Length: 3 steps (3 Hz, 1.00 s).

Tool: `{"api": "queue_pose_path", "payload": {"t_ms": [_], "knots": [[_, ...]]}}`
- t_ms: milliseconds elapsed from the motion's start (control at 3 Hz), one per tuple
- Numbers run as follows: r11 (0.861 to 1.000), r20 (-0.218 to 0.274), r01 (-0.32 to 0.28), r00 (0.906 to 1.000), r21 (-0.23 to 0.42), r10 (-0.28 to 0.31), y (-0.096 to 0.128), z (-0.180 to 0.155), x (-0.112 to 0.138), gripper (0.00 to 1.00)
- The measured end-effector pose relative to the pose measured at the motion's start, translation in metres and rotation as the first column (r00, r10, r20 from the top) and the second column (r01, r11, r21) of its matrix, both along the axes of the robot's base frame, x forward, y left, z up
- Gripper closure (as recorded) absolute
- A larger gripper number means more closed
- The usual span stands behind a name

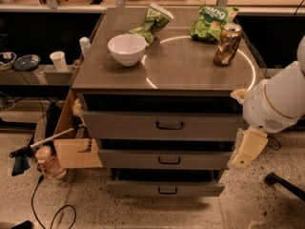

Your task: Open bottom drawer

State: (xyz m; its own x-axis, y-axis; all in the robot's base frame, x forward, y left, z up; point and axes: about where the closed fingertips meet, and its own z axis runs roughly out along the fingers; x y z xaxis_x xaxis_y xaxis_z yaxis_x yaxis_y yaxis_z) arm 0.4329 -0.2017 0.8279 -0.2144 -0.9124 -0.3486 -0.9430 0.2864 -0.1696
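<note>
The bottom drawer (pixel 164 187) is the lowest of three grey drawers in a metal cabinet. It has a small black handle (pixel 167 191) and stands pulled out a little, with a dark gap above its front. My gripper (pixel 246 150) is a cream-coloured piece hanging below the white arm (pixel 276 101). It sits at the cabinet's right side, level with the middle drawer (pixel 164 159). It is above and to the right of the bottom drawer and does not touch its handle.
On the cabinet top (pixel 190 66) are a white bowl (pixel 127 48), two green snack bags (pixel 153 20) (pixel 212 20) and a can (pixel 227 44). An open cardboard box (pixel 71 144) and a bottle (pixel 47 162) stand at the left on the floor. A cable (pixel 47 209) lies in front.
</note>
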Motion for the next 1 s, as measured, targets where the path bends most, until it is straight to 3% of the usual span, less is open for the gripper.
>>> {"api": "queue_pose_path", "payload": {"t_ms": [667,1000], "knots": [[0.995,-0.024,0.054,0.9984,0.088,-0.052,0.000,-0.038,-0.009,0.00],[0.992,-0.021,0.094,0.9955,0.090,-0.093,0.001,-0.057,-0.014,0.00]]}}
